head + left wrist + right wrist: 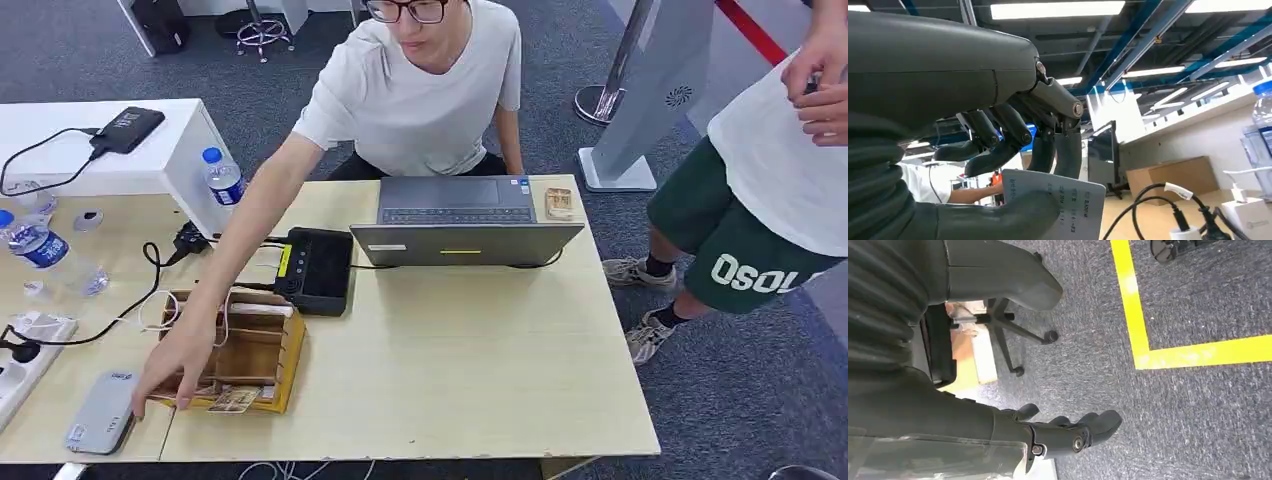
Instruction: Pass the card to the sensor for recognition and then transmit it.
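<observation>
You're looking at the card [1068, 207] sitting in the left hand [1013, 150], pinched between the thick thumb underneath and the darker fingers [998, 130] curling over its top edge, printed side facing the wrist camera. The right hand [1068, 432] is hanging over grey carpet by a yellow floor line [1148, 340], holding nothing, fingers loosely curled and slightly apart.

From the head view, use the black sensor box [318, 268] on the table [480, 370] as your landmark. A wooden tray [262, 352] is sitting just in front of it, and a person's hand [172, 365] is reaching down onto that tray's near left corner. A grey laptop [462, 222] is standing open just right of the box. A water bottle [222, 178] is standing behind and left of it. A second person in green shorts [745, 255] is standing well off to the right.
</observation>
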Tool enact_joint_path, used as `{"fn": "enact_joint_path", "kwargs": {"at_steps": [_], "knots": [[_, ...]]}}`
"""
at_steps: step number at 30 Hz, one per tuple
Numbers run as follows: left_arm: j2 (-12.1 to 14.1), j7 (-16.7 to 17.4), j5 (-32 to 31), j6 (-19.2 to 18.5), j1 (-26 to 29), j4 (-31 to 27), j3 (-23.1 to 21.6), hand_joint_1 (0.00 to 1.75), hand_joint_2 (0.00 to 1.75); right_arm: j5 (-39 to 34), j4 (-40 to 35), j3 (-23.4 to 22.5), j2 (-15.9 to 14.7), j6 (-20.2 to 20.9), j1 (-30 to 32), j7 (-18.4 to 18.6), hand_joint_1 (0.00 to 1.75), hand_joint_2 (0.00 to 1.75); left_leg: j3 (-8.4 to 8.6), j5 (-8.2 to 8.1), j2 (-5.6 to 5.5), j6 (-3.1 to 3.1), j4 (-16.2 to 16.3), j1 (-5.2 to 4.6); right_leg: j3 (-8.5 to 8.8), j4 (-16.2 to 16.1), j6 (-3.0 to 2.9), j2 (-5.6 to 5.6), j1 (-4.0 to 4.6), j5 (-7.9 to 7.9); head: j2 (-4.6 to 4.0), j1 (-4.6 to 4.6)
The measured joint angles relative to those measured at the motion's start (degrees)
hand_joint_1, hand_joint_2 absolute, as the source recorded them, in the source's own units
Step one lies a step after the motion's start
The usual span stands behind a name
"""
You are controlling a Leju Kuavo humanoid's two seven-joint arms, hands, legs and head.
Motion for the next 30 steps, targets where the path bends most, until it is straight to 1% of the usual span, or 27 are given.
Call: {"fn": "enact_joint_path", "kwargs": {"at_steps": [5,11,15,21,30], "knots": [[2.1,4.0,0.0,-0.5,0.5,-0.1,-3.6,1.75,1.75,0.2,-0.2,0.0,0.0,0.2,0.0,0.0,0.0,1.75,0.02,0.0,0.0,0.0,0.0,0.0,0.01,0.0,0.0,-0.01,0.0,0.0,0.0,0.02],[4.0,5.7,0.0,-0.7,0.6,0.0,-6.9,1.75,1.75,0.2,-0.2,0.0,0.0,0.3,0.0,0.0,0.0,1.75,0.02,0.0,0.0,0.0,0.0,0.0,0.05,0.0,0.0,0.0,0.0,0.0,0.0,0.02],[5.6,8.5,0.0,-1.1,0.6,0.2,-9.3,1.75,1.75,0.6,-0.2,0.0,0.0,0.8,0.0,0.0,0.0,1.75,0.01,0.0,0.0,0.0,0.0,0.0,0.07,0.0,0.0,0.0,0.0,0.0,0.0,0.0],[6.8,9.0,0.0,-1.2,0.6,0.5,-10.9,1.75,1.75,0.6,-0.2,0.0,0.0,1.0,0.0,0.0,0.0,1.75,0.01,0.0,0.0,0.0,0.0,0.0,0.07,0.0,0.0,0.01,0.0,0.0,0.0,0.0],[7.7,10.1,0.0,-1.2,0.6,1.3,-12.3,1.75,1.75,0.7,-0.2,-0.1,0.0,1.2,0.0,0.0,0.0,1.75,0.01,0.0,0.01,0.0,0.0,0.0,0.07,0.0,0.0,0.01,0.0,0.01,0.0,0.02]]}}
